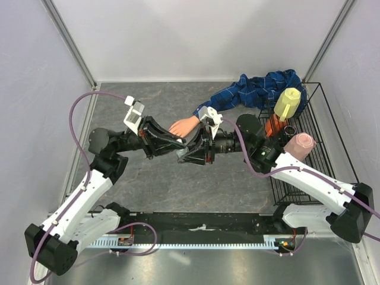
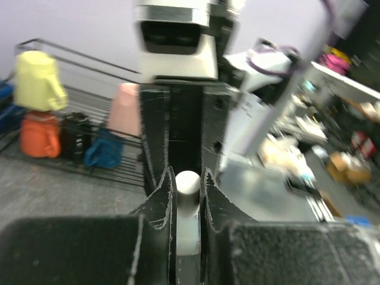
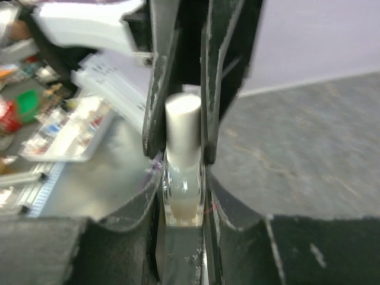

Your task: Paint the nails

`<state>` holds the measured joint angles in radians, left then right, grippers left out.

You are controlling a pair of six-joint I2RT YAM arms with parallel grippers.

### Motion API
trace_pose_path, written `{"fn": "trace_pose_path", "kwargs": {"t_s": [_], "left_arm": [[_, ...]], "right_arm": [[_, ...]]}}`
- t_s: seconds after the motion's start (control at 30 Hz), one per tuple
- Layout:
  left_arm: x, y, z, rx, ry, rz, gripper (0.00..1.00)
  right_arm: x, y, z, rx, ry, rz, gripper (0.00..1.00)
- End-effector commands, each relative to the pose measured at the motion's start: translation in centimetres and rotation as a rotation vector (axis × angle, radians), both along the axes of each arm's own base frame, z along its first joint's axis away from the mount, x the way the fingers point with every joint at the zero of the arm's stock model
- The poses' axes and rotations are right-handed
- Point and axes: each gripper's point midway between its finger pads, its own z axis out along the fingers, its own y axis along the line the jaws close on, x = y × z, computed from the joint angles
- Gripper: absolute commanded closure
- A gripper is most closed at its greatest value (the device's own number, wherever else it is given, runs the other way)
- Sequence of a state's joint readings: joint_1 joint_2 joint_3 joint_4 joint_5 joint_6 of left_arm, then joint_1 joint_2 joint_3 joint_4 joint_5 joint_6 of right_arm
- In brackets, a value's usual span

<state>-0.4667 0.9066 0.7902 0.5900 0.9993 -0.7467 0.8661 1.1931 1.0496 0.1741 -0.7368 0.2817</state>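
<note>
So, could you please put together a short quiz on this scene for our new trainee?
1. True or false: the white cap is off the clear bottle.
2. What does the right gripper hold? A) the clear bottle B) a sponge C) nothing at all
3. Which gripper pinches the white cap?

Key:
1. False. The cap sits on the bottle.
2. A.
3. The left gripper.
</note>
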Motion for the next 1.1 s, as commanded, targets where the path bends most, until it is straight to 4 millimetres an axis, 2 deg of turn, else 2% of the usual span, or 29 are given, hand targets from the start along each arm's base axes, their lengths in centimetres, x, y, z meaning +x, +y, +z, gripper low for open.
{"fn": "trace_pose_path", "kwargs": {"t_s": [0.0,0.03,0.2,0.27,0.43,0.47,0.5,0.57,0.6,0.67,0.7,0.77,0.8,0.9,0.93,1.0,1.07], "left_arm": [[-6.8,0.8,-2.2,0.148,-0.050,-0.393,0.98],[-7.3,0.9,-1.8,0.138,-0.092,-0.400,0.98],[-10.1,0.5,-0.8,0.076,-0.192,-0.449,0.98],[-10.2,0.0,-0.6,0.077,-0.173,-0.472,0.98],[-9.7,-0.4,-0.2,0.076,-0.137,-0.452,0.96],[-9.2,-0.7,0.9,0.061,-0.147,-0.412,0.91],[-8.4,-1.1,0.1,0.097,-0.107,-0.377,0.77],[-7.0,-1.5,1.2,0.087,-0.098,-0.283,0.62],[-6.4,-1.6,1.1,0.099,-0.085,-0.251,0.54],[-5.3,-1.7,1.9,0.088,-0.077,-0.179,0.47],[-5.0,-1.7,2.0,0.088,-0.081,-0.163,0.16],[-4.9,-1.6,2.9,0.073,-0.094,-0.145,0.04],[-5.0,-1.5,3.3,0.065,-0.104,-0.138,0.00],[-4.5,-1.3,3.9,0.078,-0.127,-0.083,0.00],[-3.6,-1.2,3.1,0.114,-0.081,-0.033,0.00],[-2.5,-0.9,3.0,0.135,-0.096,0.053,0.00],[-0.7,0.1,2.6,0.150,-0.055,0.208,0.00]], "right_arm": [[-5.5,-2.1,10.8,0.341,-0.165,0.232,1.00],[-6.0,-2.5,11.9,0.394,-0.193,0.251,1.00],[-8.0,-4.0,14.4,0.527,-0.207,0.340,1.00],[-8.4,-4.3,14.9,0.537,-0.181,0.367,1.00],[-8.8,-4.4,14.6,0.511,-0.165,0.398,1.00],[-8.7,-4.2,14.2,0.498,-0.177,0.394,1.00],[-8.4,-3.8,13.5,0.457,-0.149,0.375,1.00],[-7.3,-3.3,13.0,0.430,-0.198,0.313,1.00],[-7.0,-3.1,12.0,0.377,-0.165,0.293,1.00],[-6.3,-2.8,11.3,0.335,-0.179,0.254,1.00],[-5.6,-2.6,10.3,0.294,-0.187,0.210,1.00],[-4.9,-2.4,9.7,0.262,-0.203,0.174,1.00],[-4.3,-2.2,8.9,0.233,-0.209,0.141,1.00],[-2.9,-2.3,8.2,0.194,-0.224,0.054,1.00],[-2.6,-2.4,8.3,0.192,-0.231,0.032,1.00],[-2.2,-2.7,8.0,0.177,-0.236,-0.006,1.00],[-0.9,-3.0,8.1,0.164,-0.253,-0.091,1.00]]}}
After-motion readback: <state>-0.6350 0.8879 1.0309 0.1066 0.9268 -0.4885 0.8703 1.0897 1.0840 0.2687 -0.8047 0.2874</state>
